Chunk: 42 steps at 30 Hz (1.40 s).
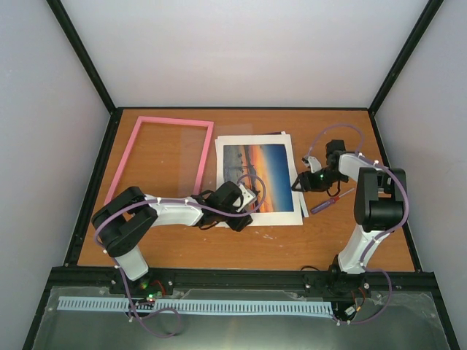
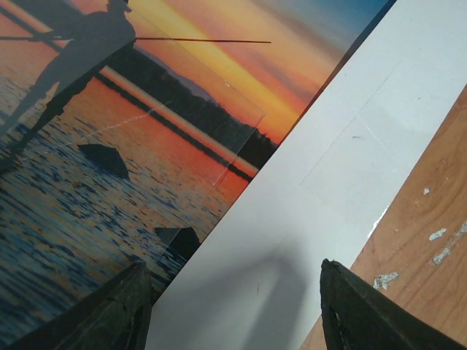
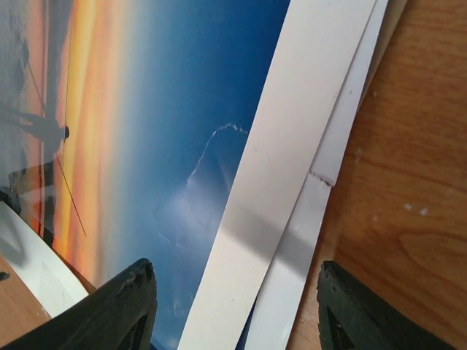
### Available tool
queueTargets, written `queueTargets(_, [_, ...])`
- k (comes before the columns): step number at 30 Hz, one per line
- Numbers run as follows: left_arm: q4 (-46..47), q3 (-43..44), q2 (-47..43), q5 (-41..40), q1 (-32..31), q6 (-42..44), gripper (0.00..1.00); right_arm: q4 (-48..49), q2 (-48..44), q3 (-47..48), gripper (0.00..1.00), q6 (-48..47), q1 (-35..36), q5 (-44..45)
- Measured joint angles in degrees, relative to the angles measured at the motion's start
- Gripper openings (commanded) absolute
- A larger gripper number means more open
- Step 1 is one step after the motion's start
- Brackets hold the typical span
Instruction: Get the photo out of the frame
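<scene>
The pink frame (image 1: 125, 157) lies flat at the back left, and the table's wood shows through its clear pane. To its right, outside the frame, the sunset photo (image 1: 255, 176) lies face up on the table. My left gripper (image 1: 244, 208) is open just above the photo's near left corner. In the left wrist view its fingers (image 2: 109, 313) straddle the photo's white border (image 2: 292, 219). My right gripper (image 1: 299, 182) is open over the photo's right edge. In the right wrist view the blue sky of the photo (image 3: 182, 109) and its border lie between the fingertips (image 3: 365, 313).
A plain white sheet (image 3: 321, 211) sticks out from under the photo's right edge. A small purple-handled screwdriver (image 1: 332, 200) lies on the wood just on the near side of the right gripper. Black rails edge the table (image 1: 241, 240).
</scene>
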Motion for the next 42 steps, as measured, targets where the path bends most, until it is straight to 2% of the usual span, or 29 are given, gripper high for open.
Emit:
queueTargets(7, [0.1, 0.0, 0.0, 0.0, 0.0, 0.0, 0.63, -0.7, -1.5, -1.1, 0.58, -1.4, 0.0, -0.2])
queueTargets(11, [0.1, 0.0, 0.0, 0.0, 0.0, 0.0, 0.63, -1.6, -1.4, -1.1, 0.62, -1.9, 0.0, -1.0])
queueTargets(24, [0.1, 0.0, 0.0, 0.0, 0.0, 0.0, 0.63, -4.0, 2.4, 0.3, 0.62, -2.5, -0.3, -4.7])
queueTargets(42, [1.3, 0.0, 0.5, 0.1, 0.0, 0.0, 0.63, -3.4, 0.4, -0.5, 0.61, -2.7, -0.3, -3.1])
